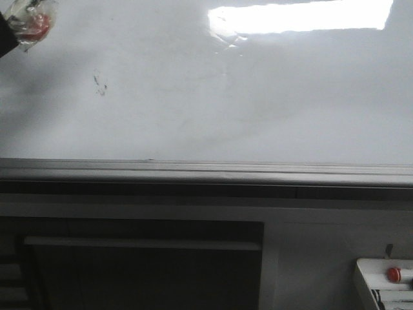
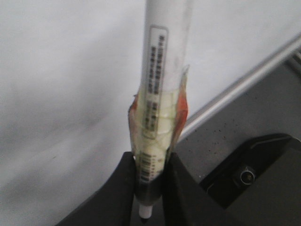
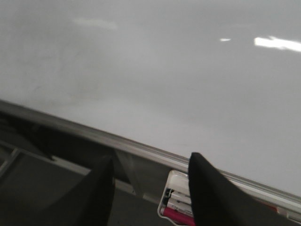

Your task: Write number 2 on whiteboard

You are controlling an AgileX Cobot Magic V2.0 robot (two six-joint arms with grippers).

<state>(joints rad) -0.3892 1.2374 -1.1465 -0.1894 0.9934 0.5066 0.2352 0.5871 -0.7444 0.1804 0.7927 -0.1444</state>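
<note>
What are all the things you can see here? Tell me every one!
whiteboard: one, glossy white with a grey metal edge, fills the far half of the front view; no 2 on it yet.
smudge: one, small and dark, on the board toward its left.
light reflection: one, bright white rectangle, board's far right.
marker: one, white barrel with a printed label and yellowish-orange tape, dark tip, held over the board's left corner.
small tray: one, white, near right below the board, with a red-tipped item inside.
left end effector: black, shut on the marker.
right end effector: black, open, empty, near the board's edge above the tray.
</note>
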